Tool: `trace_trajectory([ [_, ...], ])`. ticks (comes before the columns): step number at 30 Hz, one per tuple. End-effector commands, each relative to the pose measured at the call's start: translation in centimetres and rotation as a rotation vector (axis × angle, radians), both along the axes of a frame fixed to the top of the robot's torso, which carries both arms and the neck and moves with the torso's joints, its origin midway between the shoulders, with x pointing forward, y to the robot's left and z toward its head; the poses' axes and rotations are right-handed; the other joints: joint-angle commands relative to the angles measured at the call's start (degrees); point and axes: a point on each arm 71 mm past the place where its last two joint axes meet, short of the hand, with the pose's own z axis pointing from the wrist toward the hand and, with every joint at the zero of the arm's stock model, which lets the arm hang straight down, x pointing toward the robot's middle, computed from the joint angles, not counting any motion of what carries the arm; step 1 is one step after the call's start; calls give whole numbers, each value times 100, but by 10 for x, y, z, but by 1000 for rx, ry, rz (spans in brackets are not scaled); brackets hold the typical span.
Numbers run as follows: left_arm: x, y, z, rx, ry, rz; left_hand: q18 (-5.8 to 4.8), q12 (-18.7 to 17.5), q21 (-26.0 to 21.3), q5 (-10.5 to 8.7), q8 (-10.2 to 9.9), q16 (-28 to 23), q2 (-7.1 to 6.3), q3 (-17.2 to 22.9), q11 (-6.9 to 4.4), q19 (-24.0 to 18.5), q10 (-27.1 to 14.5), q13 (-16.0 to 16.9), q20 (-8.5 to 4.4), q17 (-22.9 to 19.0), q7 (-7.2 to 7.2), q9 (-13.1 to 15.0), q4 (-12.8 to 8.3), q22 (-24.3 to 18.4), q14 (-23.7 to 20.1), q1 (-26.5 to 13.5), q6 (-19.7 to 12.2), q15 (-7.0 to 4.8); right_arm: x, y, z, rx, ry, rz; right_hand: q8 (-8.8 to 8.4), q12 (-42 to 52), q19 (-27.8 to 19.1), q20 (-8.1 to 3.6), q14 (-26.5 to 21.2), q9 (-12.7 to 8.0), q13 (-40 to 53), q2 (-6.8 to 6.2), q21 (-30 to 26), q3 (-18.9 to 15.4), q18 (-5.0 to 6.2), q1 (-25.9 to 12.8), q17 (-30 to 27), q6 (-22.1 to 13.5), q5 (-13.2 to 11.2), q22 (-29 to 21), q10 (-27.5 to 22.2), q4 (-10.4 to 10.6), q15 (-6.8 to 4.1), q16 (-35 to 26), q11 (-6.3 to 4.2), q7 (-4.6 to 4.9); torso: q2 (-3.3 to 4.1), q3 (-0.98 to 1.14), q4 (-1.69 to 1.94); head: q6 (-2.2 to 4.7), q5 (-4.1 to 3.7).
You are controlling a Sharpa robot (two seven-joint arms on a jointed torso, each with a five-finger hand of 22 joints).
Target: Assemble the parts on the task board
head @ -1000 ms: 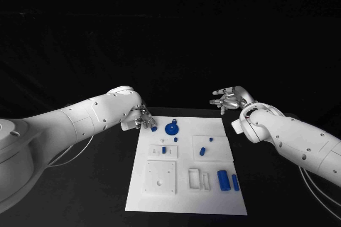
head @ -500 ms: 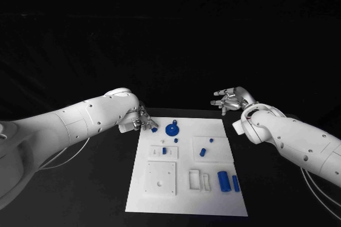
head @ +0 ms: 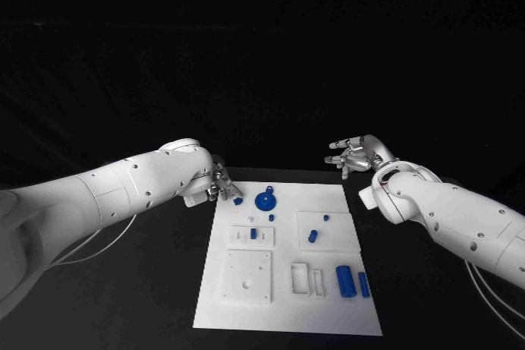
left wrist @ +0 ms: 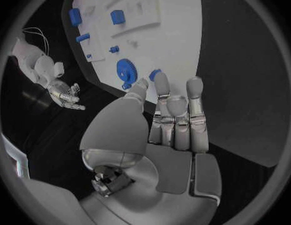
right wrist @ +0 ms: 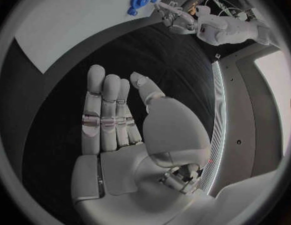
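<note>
board: my white task board (head: 287, 304) lies flat mid-table, long side running away from me.
gear: blue gear part (head: 266, 200) at its far end.
small part: blue piece (head: 237, 201) lying at my left hand (head: 222, 186), far-left corner.
cylinders: two blue parts (head: 351, 281) lying near right.

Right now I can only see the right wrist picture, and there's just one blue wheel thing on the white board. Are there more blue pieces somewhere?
Observer: Yes. In the head view a large blue cylinder lies beside a thinner one near the task board's right edge, on the robot's side.
Operator: Is the other hand holding anything?
Observer: The left wrist view shows a small blue piece right at the left hand's fingertips. I cannot tell whether it is gripped.
Operator: Is anything next to the wheel?
Observer: In the head view a tiny blue peg sits just on the robot's side of the blue gear.
</note>
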Motion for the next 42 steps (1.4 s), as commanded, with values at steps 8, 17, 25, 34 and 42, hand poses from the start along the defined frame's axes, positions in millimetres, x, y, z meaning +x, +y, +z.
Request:
trace_trajectory([
  [8,-1,-5,-4,-31,-4,-36,74,-32,-35,51,-24,8,91,-10,56,-10,204,29,39,-22,41,-240,-4,109,-38,-38,-194,46,-1,3,0,-7,0,18,2,-11,172,41,-10,5,-4,12,32,15,93,-42,-5,59,20,-8,-29,3,7,-23,-16,25,1,-2,-8,2,14],
  [17,-6,-8,-9,-11,-17,-87,75,-98,-75,-772,12,-18,-520,-52,91,-67,154,38,66,-80,79,-227,273,102,-131,-25,-372,79,-2,2,0,-8,1,18,2,-11,172,41,-10,5,-4,12,32,15,93,-42,-5,59,20,-8,-29,3,7,-23,-16,25,0,2,-5,-6,4],
  [25,-12,-12,-10,74,-122,-169,82,-305,-187,-732,118,-101,-466,-97,98,-96,-17,-92,95,-132,73,-221,102,88,-191,275,-304,105,-3,1,-1,-9,1,17,2,-8,174,40,-6,5,-1,11,40,-3,93,-58,-3,66,38,-13,-25,17,6,-22,-18,23,-4,4,1,-5,3],
  [34,-17,-18,-14,155,-236,-249,75,-354,-259,-483,138,-115,-445,-125,79,-53,26,-146,82,-145,82,-224,-123,97,-167,586,-309,92,-4,0,-2,-10,4,17,2,-8,174,40,-6,5,-1,11,40,-3,93,-58,-3,66,38,-13,-25,17,6,-22,-18,23,1,0,-13,6,14],
  [42,-20,-19,-18,187,-280,-274,67,-377,-284,-386,135,-118,-358,-186,69,-17,61,-168,69,-141,79,-226,-199,105,-140,660,-264,80,-5,-1,-3,-10,6,17,2,-8,174,40,-6,5,-1,11,40,-3,93,-58,-3,66,38,-13,-25,17,6,-22,-18,23,3,6,-8,3,4],
])
